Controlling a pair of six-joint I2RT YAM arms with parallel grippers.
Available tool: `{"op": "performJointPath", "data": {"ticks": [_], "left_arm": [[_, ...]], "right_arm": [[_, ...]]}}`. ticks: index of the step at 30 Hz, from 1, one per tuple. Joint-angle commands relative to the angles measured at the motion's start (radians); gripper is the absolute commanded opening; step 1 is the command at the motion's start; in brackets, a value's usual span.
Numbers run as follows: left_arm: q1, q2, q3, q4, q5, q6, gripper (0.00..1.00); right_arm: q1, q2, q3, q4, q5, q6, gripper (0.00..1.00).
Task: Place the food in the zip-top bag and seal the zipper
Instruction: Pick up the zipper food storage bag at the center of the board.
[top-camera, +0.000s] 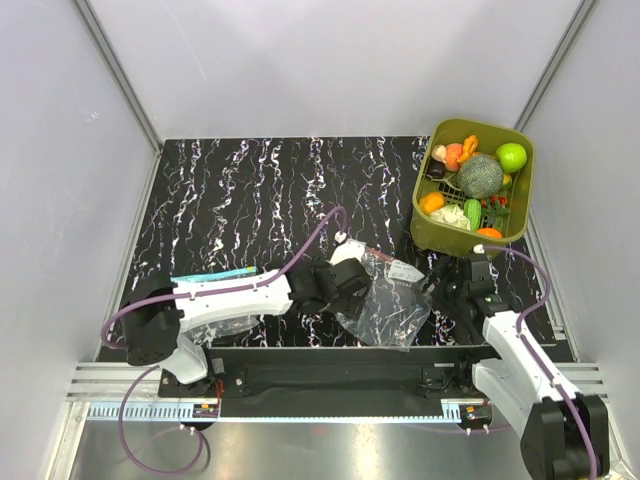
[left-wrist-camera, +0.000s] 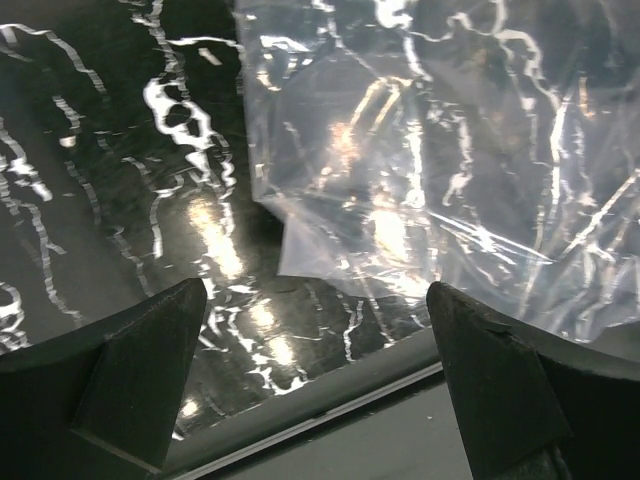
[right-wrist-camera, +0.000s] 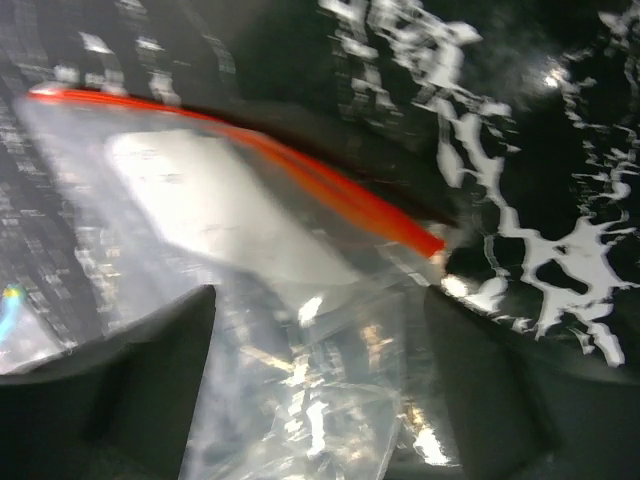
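Plainly, as we judge it, nothing of the task is done yet: the food all sits in the green tub at the far right of the table, and we see no piece of it inside the bag. That bag lies crumpled and empty-looking on the table near the front edge, between our two arms and close to the tub's near wall. Its zipper, the red-orange strip, shows in the right wrist view running slantwise across the mouth. That picture is blurred, so we cannot tell whether the strip is pressed shut or parted. Our left gripper has its fingers wide apart with nothing between them, low over the table just beside the bag's edge. Our right gripper also has its fingers spread, hanging over the mouth end with clear plastic showing in the gap, but we see no clamp on it. A second clear bag, with a teal strip, lies under the left arm and is not ours to fill. What is left, then, is everything: open the mouth, carry each piece across from the tub, drop it in, and press the strip closed along its length.
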Motion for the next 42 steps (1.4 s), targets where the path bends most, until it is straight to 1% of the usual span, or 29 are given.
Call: {"op": "performJointPath", "data": {"ticks": [1, 2, 4, 5, 8, 9, 10, 11, 13, 14, 16, 17, 19, 20, 21, 23, 24, 25, 27, 28, 29, 31, 32, 33, 34, 37, 39, 40, 42], "left_arm": [[-0.004, -0.082, -0.003, -0.032, -0.082, -0.007, 0.99], [-0.004, -0.097, -0.013, -0.030, -0.080, -0.004, 0.99], [-0.004, -0.132, -0.032, -0.041, -0.083, 0.001, 0.99], [-0.003, -0.141, -0.037, -0.050, -0.085, 0.007, 0.99], [-0.001, -0.184, -0.040, -0.069, -0.082, 0.019, 0.99], [0.000, -0.192, -0.039, -0.072, -0.080, 0.024, 0.99], [0.003, -0.201, -0.034, -0.075, -0.076, 0.028, 0.99], [0.014, -0.216, -0.030, -0.076, -0.068, 0.041, 0.99], [0.034, -0.230, -0.013, -0.085, -0.056, 0.056, 0.99], [0.071, -0.247, -0.007, -0.090, -0.031, 0.070, 0.99], [0.123, -0.272, -0.005, -0.084, 0.007, 0.084, 0.99], [0.191, -0.305, -0.013, -0.078, 0.062, 0.096, 0.99], [0.264, -0.342, -0.023, -0.058, 0.122, 0.110, 0.99], [0.333, -0.380, -0.028, -0.052, 0.174, 0.119, 0.99], [0.364, -0.397, -0.028, -0.049, 0.194, 0.125, 0.99], [0.436, -0.430, -0.011, -0.053, 0.235, 0.137, 0.99], [0.454, -0.433, 0.000, -0.065, 0.245, 0.142, 0.99], [0.470, -0.433, 0.015, -0.075, 0.259, 0.147, 0.99], [0.499, -0.410, 0.067, -0.099, 0.272, 0.166, 0.99], [0.511, -0.384, 0.085, -0.108, 0.297, 0.183, 0.99], [0.517, -0.366, 0.104, -0.119, 0.309, 0.194, 0.99], [0.523, -0.321, 0.170, -0.164, 0.353, 0.238, 0.99], [0.524, -0.312, 0.184, -0.174, 0.383, 0.254, 0.99], [0.524, -0.307, 0.188, -0.178, 0.410, 0.265, 0.99], [0.524, -0.315, 0.178, -0.171, 0.473, 0.274, 0.99], [0.527, -0.358, 0.112, -0.130, 0.594, 0.280, 0.99], [0.528, -0.381, 0.072, -0.106, 0.637, 0.283, 0.99], [0.539, -0.404, 0.034, -0.098, 0.695, 0.286, 0.99], [0.551, -0.422, 0.001, -0.089, 0.749, 0.292, 0.99]], "right_arm": [[-0.001, 0.051, -0.021, 0.105, 0.037, 0.042, 0.74], [-0.001, 0.051, -0.025, 0.116, 0.027, 0.043, 0.66], [0.004, 0.047, -0.033, 0.154, -0.002, 0.041, 0.45], [0.010, 0.037, -0.024, 0.153, 0.003, 0.038, 0.25], [0.076, 0.025, 0.023, 0.105, 0.091, 0.008, 0.00], [0.106, 0.022, 0.034, 0.102, 0.108, -0.004, 0.00], [0.137, 0.013, 0.044, 0.099, 0.163, -0.003, 0.00], [0.210, 0.007, 0.059, 0.104, 0.180, -0.009, 0.00], [0.278, -0.004, 0.071, 0.152, 0.219, -0.038, 0.00], [0.341, -0.006, 0.085, 0.168, 0.228, -0.054, 0.00], [0.392, -0.007, 0.096, 0.238, 0.225, -0.129, 0.00], [0.427, -0.010, 0.103, 0.260, 0.217, -0.191, 0.00], [0.458, -0.012, 0.110, 0.332, 0.165, -0.262, 0.00], [0.470, -0.009, 0.128, 0.340, 0.147, -0.297, 0.00], [0.507, -0.003, 0.142, 0.352, 0.120, -0.378, 0.00], [0.556, 0.013, 0.163, 0.364, 0.101, -0.429, 0.00], [0.602, 0.014, 0.147, 0.491, 0.037, -0.451, 0.00], [0.636, 0.019, 0.118, 0.539, 0.030, -0.474, 0.00], [0.717, 0.034, 0.105, 0.634, 0.024, -0.579, 0.00], [0.732, 0.043, 0.103, 0.656, -0.008, -0.624, 0.00], [0.739, 0.053, 0.106, 0.668, -0.046, -0.708, 0.00], [0.743, 0.083, 0.142, 0.661, -0.130, -0.764, 0.00], [0.743, 0.096, 0.162, 0.639, -0.161, -0.835, 0.00], [0.743, 0.114, 0.181, 0.572, -0.218, -0.868, 0.00], [0.743, 0.123, 0.229, 0.535, -0.233, -0.892, 0.00], [0.745, 0.123, 0.290, 0.402, -0.266, -0.980, 0.00], [0.743, 0.096, 0.288, 0.385, -0.270, -1.023, 0.00], [0.743, 0.056, 0.272, 0.389, -0.275, -1.035, 0.00], [0.743, 0.007, 0.251, 0.419, -0.275, -1.048, 0.00]]}}
